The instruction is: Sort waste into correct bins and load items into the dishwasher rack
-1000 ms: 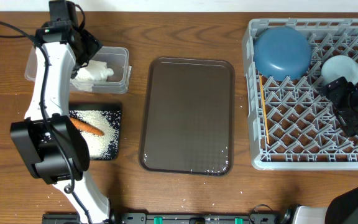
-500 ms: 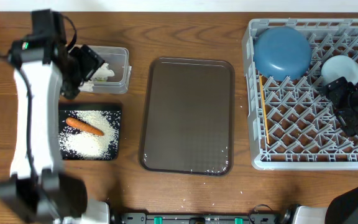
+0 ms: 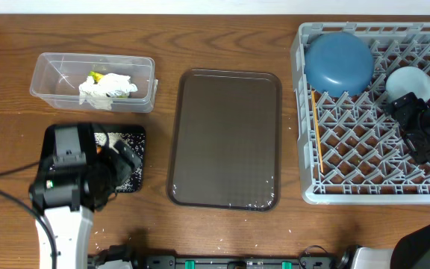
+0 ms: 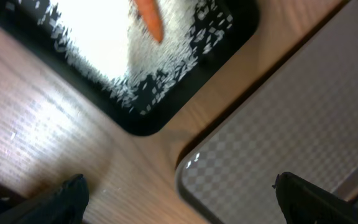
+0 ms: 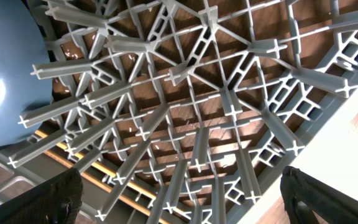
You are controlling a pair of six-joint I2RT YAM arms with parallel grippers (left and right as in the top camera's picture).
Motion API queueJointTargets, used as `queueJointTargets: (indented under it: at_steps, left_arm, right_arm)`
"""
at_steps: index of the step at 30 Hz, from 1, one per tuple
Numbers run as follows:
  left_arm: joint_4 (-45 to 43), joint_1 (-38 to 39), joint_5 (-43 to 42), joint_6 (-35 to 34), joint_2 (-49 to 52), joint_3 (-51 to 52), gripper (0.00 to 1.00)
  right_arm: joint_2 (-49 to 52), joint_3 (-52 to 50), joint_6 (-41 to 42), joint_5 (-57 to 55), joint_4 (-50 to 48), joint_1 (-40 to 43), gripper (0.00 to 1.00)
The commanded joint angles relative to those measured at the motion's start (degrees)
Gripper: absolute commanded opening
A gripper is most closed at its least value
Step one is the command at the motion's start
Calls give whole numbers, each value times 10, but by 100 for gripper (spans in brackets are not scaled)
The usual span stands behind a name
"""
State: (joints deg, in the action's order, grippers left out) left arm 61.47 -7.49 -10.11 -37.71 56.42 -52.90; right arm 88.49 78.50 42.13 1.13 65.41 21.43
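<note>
The clear tub (image 3: 51, 75) at the back left holds the crumpled wrapper with white tissue (image 3: 107, 86). The black tray (image 3: 134, 142) holds white rice (image 4: 98, 43) and the orange carrot (image 4: 149, 17); my left arm hides most of it from above. My left gripper (image 3: 125, 161) (image 4: 179, 199) is open and empty, above the black tray's right corner. The grey rack (image 3: 349, 187) (image 5: 216, 93) holds the blue bowl (image 3: 340, 61) (image 5: 5, 74), a pale light-blue cup (image 3: 409, 82) and chopsticks (image 3: 314, 123) (image 5: 104, 186). My right gripper (image 3: 413, 123) (image 5: 179, 193) is open and empty over the rack. The white cup is not in view.
The brown serving tray (image 3: 226, 138) (image 4: 291, 124) lies mid-table between the bins and the rack. Loose rice grains dot the wood near the front left edge (image 3: 107, 232). My left arm's base stands at the front left.
My left arm has swung from over the clear tub toward the front and now hangs over the black tray. The wrapper and tissue lie uncovered in the tub. The right arm has not moved.
</note>
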Motion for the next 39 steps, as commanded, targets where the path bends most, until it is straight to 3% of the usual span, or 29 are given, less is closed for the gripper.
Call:
queueJointTargets:
  at_steps: [1,15,21,27,34,39]
  left_arm:
    - [-2,0,2,-7,-24,23,98]
    - [26,0,1,0,-20,24,99]
    - [11,15,-13,109,-14,57,99]
    - [-173,46,-13,198,-87,189,99]
    - [-339,55,-18,208,-250,374,99]
    - [-429,55,-137,353,-336,450,100]
  right_arm:
    - [2,0,9,-3,1,7,99]
    - [2,0,9,-3,1,7,99]
    - [2,0,9,-3,1,7,99]
    - [2,0,9,-3,1,7,99]
    - [2,0,9,-3,1,7,99]
    - [2,0,9,-3,1,7,99]
